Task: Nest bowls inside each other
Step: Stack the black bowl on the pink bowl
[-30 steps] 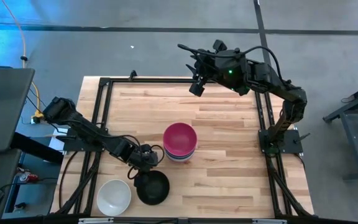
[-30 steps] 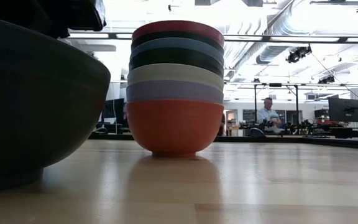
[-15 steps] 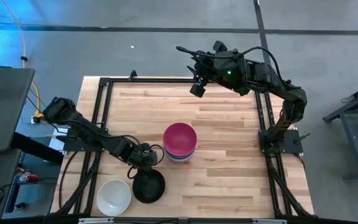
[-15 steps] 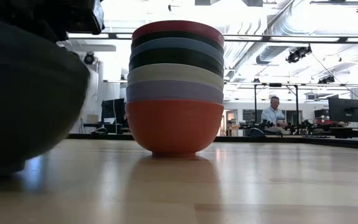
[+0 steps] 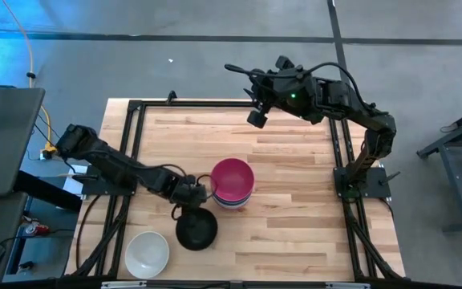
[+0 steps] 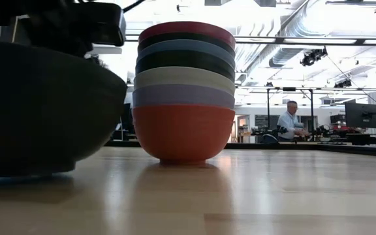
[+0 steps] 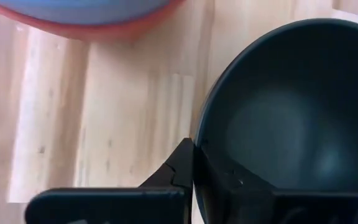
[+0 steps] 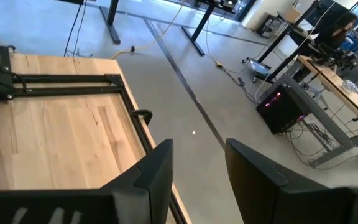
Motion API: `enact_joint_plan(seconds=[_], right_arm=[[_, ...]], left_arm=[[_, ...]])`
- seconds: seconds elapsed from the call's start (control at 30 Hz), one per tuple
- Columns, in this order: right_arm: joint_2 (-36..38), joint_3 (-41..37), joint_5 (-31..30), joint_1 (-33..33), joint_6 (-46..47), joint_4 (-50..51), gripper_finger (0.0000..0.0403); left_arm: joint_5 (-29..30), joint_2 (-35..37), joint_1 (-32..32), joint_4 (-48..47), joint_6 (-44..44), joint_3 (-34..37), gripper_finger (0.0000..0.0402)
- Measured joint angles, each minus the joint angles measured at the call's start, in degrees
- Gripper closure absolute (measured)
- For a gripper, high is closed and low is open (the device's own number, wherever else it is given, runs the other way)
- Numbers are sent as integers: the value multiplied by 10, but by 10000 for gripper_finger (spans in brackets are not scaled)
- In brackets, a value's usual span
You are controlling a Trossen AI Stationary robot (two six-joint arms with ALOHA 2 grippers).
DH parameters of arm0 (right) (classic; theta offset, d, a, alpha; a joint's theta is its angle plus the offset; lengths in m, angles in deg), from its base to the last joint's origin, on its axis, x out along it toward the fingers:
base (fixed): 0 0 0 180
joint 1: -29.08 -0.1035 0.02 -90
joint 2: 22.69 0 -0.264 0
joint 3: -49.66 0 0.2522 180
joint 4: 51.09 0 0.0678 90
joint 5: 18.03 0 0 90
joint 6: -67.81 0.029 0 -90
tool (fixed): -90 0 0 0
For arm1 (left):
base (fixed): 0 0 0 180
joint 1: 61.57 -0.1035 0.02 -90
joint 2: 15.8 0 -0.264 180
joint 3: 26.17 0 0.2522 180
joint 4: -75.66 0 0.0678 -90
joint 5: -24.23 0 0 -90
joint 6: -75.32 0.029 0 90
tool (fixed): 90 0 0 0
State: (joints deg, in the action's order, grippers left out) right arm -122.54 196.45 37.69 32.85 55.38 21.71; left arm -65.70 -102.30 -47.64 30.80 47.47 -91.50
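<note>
A stack of nested bowls (image 5: 233, 185), magenta on top and red at the bottom (image 6: 183, 134), stands on its base at mid-table. My left gripper (image 5: 189, 201) is just left of the stack, shut on a black bowl (image 5: 196, 230). That bowl fills the low view's left (image 6: 38, 111) and the left wrist view's right side. A white bowl (image 5: 147, 251) rests on the table near the front left corner. My right gripper (image 8: 197, 168) is open and empty, high over the table's far edge (image 5: 239, 72). My left gripper holds the black bowl by its rim (image 7: 196, 146) on the bowl's far side. One finger (image 7: 229, 186) is inside the bowl and one (image 7: 179, 171) is outside. The fingers point down from above. The bowl sits upright, mouth up; whether its base touches the table cannot be told.
A black metal frame (image 5: 135, 108) runs around the wooden tabletop. Bare wood (image 5: 295, 225) lies to the right of the stack and toward the far edge. A person (image 6: 286, 121) sits in the room far behind the table.
My left gripper has carried the black bowl first a little toward the table's left, then toward the far edge and the stack. The bowl is still upright. The white bowl and the stack have stayed put.
</note>
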Motion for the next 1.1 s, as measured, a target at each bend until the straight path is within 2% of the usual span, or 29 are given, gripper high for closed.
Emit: enact_joint_plan(seconds=[0.23, 0.5, 0.83, 1.1], right_arm=[[0, 0, 0, 0, 1, 30, 263], [0, 0, 0, 4, 19, 64, 263], [14, 0, -1, 4, 48, 110, 263], [48, 0, -2, -2, 82, 148, 263]], left_arm=[[-34, 0, -31, -92, 56, -62, 400], [-50, 0, -31, -193, 96, -178, 401], [-8, 0, -36, -318, 135, -336, 401], [7, 1, -95, -324, 195, -426, 401]])
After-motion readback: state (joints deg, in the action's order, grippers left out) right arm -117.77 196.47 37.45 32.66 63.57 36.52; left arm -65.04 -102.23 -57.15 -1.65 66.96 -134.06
